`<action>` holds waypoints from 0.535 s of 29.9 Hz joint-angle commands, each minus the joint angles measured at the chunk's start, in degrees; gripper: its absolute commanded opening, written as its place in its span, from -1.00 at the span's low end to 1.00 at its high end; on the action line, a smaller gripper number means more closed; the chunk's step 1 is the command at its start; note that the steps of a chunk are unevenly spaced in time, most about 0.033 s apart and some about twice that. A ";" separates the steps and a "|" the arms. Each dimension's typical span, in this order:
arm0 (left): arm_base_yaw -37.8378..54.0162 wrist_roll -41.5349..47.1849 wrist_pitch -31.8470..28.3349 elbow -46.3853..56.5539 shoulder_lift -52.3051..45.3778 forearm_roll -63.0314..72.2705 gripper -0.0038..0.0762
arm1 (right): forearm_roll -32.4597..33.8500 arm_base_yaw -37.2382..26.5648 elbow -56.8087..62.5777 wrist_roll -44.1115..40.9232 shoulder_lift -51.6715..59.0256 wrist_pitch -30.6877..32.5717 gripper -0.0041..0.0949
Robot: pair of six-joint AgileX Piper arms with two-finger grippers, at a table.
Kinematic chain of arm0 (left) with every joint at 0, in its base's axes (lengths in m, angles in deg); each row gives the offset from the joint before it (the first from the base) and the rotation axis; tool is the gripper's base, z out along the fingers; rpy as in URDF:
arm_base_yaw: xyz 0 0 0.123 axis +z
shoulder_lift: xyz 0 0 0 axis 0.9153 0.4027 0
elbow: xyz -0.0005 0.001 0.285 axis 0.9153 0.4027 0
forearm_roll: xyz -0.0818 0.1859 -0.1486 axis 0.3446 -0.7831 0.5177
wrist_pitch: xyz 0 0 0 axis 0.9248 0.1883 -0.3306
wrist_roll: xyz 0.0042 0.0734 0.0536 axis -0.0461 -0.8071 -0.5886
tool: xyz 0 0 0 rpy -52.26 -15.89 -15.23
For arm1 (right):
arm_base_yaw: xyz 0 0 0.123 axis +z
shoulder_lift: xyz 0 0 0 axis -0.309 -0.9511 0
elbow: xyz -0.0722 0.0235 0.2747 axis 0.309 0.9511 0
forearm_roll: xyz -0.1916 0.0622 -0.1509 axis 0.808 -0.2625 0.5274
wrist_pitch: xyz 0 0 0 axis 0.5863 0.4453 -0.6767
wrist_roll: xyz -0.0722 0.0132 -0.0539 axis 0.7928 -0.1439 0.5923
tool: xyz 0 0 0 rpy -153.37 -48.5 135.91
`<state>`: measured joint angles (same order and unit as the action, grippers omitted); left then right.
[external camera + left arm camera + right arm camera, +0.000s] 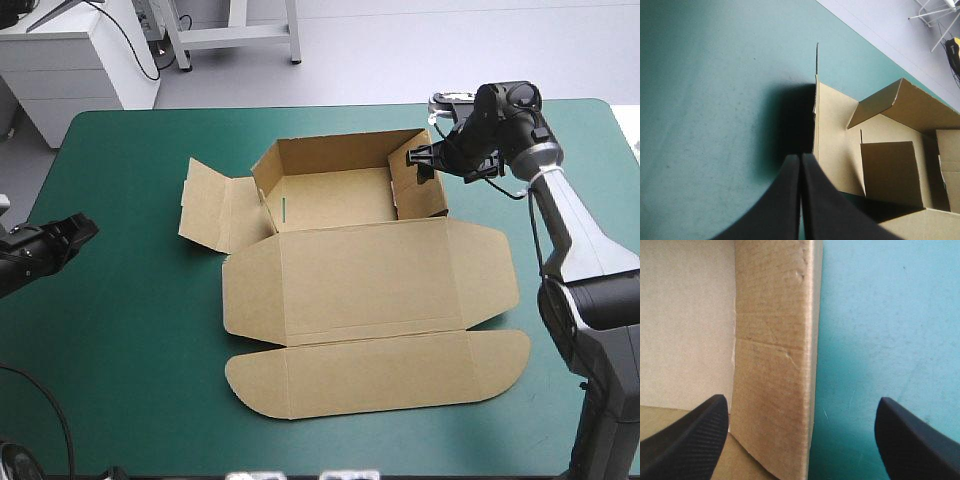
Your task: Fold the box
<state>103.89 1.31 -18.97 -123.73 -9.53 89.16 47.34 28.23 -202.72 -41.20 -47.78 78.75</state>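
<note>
The right gripper is holding its black fingers wide apart, gripping nothing. They are straddling the raised right wall of the box: one finger is hanging inside the tray part, and the other is hanging outside over the teal-green cover. The wall's top edge is running between them, and I cannot tell whether either finger is touching it. In the high view this gripper is hovering at the far right corner of the tray.

The left gripper is pressing its fingers together into one pointed arch, with nothing between them. It is pointing toward the box's left side flap, which is lying ahead of it. The high view shows it sitting near the table's left edge, well apart from the board.

The box is lying at the middle of the table, slightly toward the far side, and is partly formed. Its far wall and right wall are standing upright around a shallow tray. On the left, a short wall is leaning up while a creased flap is spreading outward on the cover. The broad lid is lying flat toward the near edge, with angled wings at both sides and a long tuck flap with rounded ends nearest the robot.
</note>
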 commanded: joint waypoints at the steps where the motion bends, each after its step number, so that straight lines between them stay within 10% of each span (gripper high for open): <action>1: 0.08 -0.34 0.37 -1.53 -1.34 3.61 -0.92 | 0.87 -0.15 -1.48 -0.21 4.42 0.78 0.59; 16: -0.04 -0.34 0.56 -1.53 -1.34 3.61 -0.92 | -3.11 -0.15 -1.48 -0.71 -2.40 0.05 0.58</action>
<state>103.89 1.25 -18.72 -123.73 -9.53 89.16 45.21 28.23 -202.72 -42.05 -51.96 78.89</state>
